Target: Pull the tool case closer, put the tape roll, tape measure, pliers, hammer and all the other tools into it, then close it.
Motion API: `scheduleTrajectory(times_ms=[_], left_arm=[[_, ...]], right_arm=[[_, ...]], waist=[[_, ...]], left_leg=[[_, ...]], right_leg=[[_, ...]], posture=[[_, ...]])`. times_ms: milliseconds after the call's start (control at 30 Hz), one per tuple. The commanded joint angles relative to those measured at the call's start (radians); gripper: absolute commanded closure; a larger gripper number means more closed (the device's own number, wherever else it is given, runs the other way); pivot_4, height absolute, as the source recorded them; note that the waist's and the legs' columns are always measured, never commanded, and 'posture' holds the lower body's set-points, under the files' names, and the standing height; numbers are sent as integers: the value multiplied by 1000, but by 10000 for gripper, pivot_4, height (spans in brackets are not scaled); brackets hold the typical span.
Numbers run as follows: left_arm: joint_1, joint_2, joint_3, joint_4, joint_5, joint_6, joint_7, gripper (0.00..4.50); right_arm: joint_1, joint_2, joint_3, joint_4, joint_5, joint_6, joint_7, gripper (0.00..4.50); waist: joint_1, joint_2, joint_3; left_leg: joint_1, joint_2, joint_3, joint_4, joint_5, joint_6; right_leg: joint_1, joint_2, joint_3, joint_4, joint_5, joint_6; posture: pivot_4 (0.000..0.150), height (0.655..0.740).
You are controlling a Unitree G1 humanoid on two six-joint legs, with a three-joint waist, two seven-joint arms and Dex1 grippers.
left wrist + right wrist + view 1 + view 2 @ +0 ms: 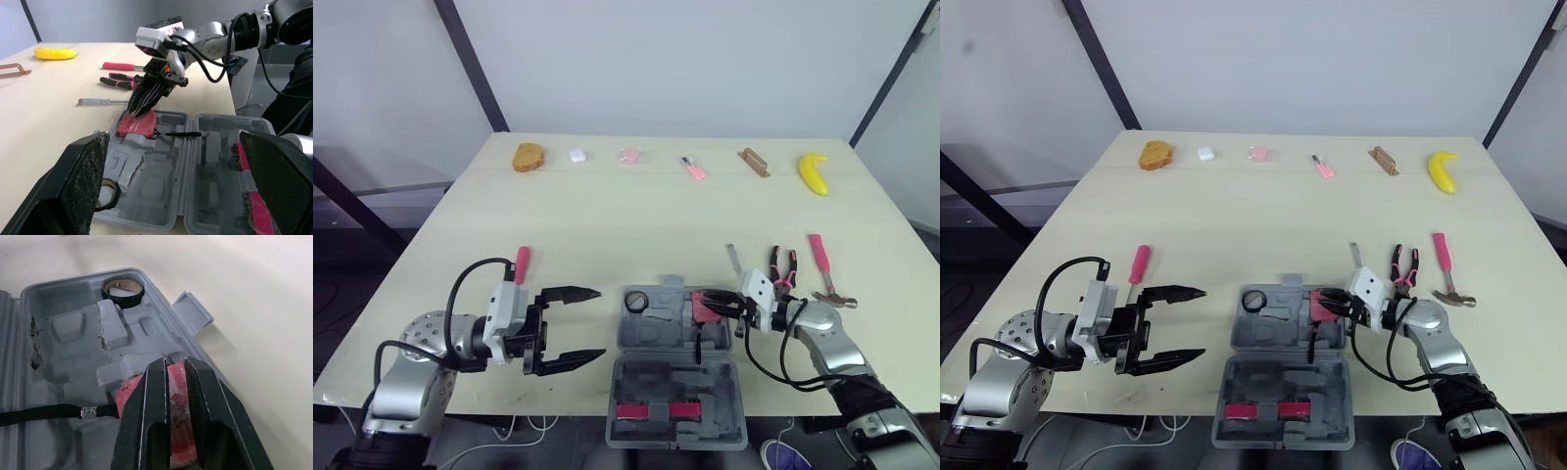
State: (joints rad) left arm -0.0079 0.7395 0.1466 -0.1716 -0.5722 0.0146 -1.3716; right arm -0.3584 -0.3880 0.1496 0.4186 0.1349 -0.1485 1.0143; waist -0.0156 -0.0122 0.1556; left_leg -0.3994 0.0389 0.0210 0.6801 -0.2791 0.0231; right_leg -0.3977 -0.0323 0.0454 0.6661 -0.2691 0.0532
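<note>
I find the case [73, 333] to be grey moulded plastic, matt, with rough, torn edges along its insert. Tape roll [122, 290]: glossy black over a brown card core. Tape measure [139, 125]: red plastic, scuffed. Its cord [44, 414] is black woven cloth. Left fingers [80, 186]: grainy, rough black pads. Hammer [820, 259]: pink grip, metal head. Counter [607, 215]: pale, smooth, matt.

2 head eyes overhead; wrists near case [166, 181]
</note>
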Motion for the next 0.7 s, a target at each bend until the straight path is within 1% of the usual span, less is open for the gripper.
scheduleTrajectory(times_ms=[33, 167, 300, 367, 400, 467, 533, 567, 633, 700], left_arm=[[-5, 7, 16, -16, -12, -3, 0, 0], [-8, 9, 17, -15, -11, -1, 2, 0], [-10, 8, 16, -16, -12, 2, 5, 0], [-10, 9, 16, -18, -14, 5, 5, 0], [-10, 10, 16, -19, -14, 7, 5, 0], [-9, 11, 16, -21, -14, 9, 5, 0], [-10, 12, 17, -23, -15, 12, 4, 0], [-11, 12, 18, -25, -17, 17, 7, 0], [-11, 12, 19, -29, -19, 23, 9, 0], [-8, 10, 25, -34, -25, 36, 20, 0]], right_arm=[[1, -5, 7, 107, -31, -53, -2, 39074], [3, -3, 38, 204, -72, -84, -4, 39074], [-9, -5, 82, 309, -140, -112, -50, 39074], [-11, 1, 91, 341, -144, -91, -53, 39074], [-13, 7, 93, 358, -142, -68, -58, 39074], [-21, 12, 102, 384, -156, -34, -79, 39074], [-20, 19, 101, 383, -133, 33, -50, 39074], [-18, 18, 104, 377, -129, 23, -35, 39074], [-14, 22, 81, 337, -105, 6, -44, 39074], [-12, 19, 60, 276, -89, -20, -57, 39074]], waist=[[0, 0, 0], [2, -1, -1], [-1, -5, -5], [-1, -6, -7], [-1, -7, -9], [-1, -13, -15], [-2, -18, -18], [-2, -19, -18], [0, -18, -18], [0, -18, -18]], left_leg=[[0, 0, 0, 0, 0, 0], [2, 0, 0, 0, 0, 0], [7, 0, 0, 0, 0, 0], [14, 0, 0, -1, 0, 0], [23, 1, 0, -6, 0, 0], [26, 1, 1, -9, 0, 0], [29, 2, 1, -10, 0, 0], [35, 3, 1, -10, 0, 0], [41, 3, 1, -11, 0, 0], [41, 3, 1, -11, 0, 0]], right_leg=[[0, 0, 0, 0, 0, 0], [2, 0, 0, 0, 0, 0], [6, 0, 0, 0, 0, 0], [13, 0, 0, -1, 0, 0], [21, -1, 0, -4, -1, -2], [22, -2, 1, -4, -3, -4], [24, -1, 1, -4, -3, -5], [30, -2, 1, -5, -4, -6], [35, -4, 1, -5, -5, -8], [35, -4, 0, -5, -6, -9]], posture=[[1500, 7400], [1500, 7400], [1500, 7400], [1500, 7400], [1500, 7400], [1500, 7400], [1500, 7400], [1500, 7400], [1500, 7400], [1500, 7400]])
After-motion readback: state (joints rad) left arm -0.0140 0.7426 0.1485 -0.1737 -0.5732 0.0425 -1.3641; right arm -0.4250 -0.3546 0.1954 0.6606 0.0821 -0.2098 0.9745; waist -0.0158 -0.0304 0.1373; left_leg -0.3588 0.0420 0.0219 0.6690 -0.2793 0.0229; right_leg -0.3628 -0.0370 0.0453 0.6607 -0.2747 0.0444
